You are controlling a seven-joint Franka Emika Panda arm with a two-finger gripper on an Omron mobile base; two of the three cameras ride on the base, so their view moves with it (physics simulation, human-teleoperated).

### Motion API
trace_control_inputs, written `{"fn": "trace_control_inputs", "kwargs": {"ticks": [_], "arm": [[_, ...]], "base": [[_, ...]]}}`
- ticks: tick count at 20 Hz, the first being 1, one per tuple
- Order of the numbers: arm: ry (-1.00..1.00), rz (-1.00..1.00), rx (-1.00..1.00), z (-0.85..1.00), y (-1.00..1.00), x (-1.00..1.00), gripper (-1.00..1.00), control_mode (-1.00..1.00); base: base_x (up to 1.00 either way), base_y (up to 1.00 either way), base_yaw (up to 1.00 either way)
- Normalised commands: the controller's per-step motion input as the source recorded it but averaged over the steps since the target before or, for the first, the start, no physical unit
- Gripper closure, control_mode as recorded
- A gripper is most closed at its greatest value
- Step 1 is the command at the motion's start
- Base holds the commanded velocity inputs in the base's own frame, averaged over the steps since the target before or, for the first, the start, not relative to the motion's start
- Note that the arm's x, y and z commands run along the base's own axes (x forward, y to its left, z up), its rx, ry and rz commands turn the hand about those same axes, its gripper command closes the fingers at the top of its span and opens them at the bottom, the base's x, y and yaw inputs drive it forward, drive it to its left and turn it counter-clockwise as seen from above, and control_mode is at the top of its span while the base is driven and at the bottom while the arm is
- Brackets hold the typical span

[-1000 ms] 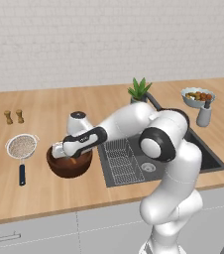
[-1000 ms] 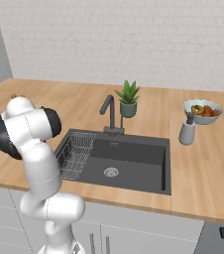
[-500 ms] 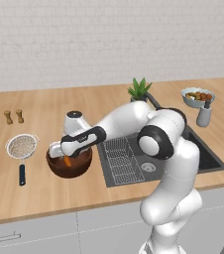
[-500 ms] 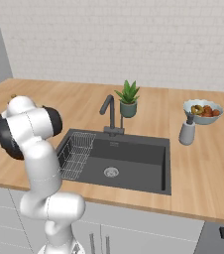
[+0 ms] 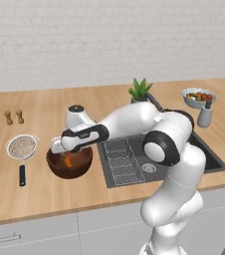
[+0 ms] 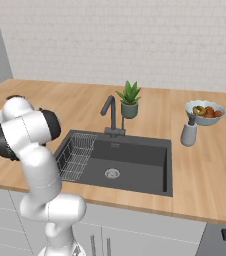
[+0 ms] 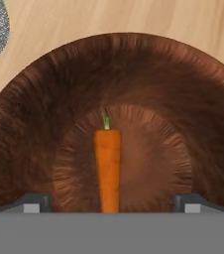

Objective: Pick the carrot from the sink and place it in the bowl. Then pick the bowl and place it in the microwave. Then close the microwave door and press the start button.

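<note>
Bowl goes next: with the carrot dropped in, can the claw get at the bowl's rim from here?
Probably yes: the open claw hovers right over the bowl, and only the carrot lies inside, away from the rim.

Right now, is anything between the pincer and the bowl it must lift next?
Nothing visible is. The open pincer hangs directly over the bowl, and the carrot lies free on its bottom between the fingertips.

The short orange carrot (image 7: 107, 166) is seen lying flat on the bottom of the dark reddish-brown wooden bowl (image 5: 69, 167), which stands upright on the table just left of the dark grey sink (image 6: 135, 160).
</note>
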Motion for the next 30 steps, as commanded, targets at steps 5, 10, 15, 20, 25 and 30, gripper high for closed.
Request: {"fn": "trace_control_inputs", "kwargs": {"ticks": [5, 10, 15, 20, 25, 30], "arm": [[0.00, -0.03, 0.00, 0.00, -0.69, 0.00, -1.00, -1.00], [0.00, -0.06, 0.00, 0.00, -0.56, 0.00, -1.00, -1.00], [0.00, -0.05, -0.01, -0.03, -0.22, 0.04, -1.00, -1.00], [0.00, -0.02, -0.04, -0.19, 0.00, 0.12, -1.00, -1.00], [0.00, 0.00, -0.04, -0.20, 0.00, 0.07, -1.00, -1.00], [0.00, 0.00, -0.03, -0.18, 0.06, 0.01, -1.00, -1.00]], "base": [[0.00, 0.00, 0.00], [0.00, 0.00, 0.00], [0.00, 0.00, 0.00], [0.00, 0.00, 0.00], [0.00, 0.00, 0.00], [0.00, 0.00, 0.00]]}}
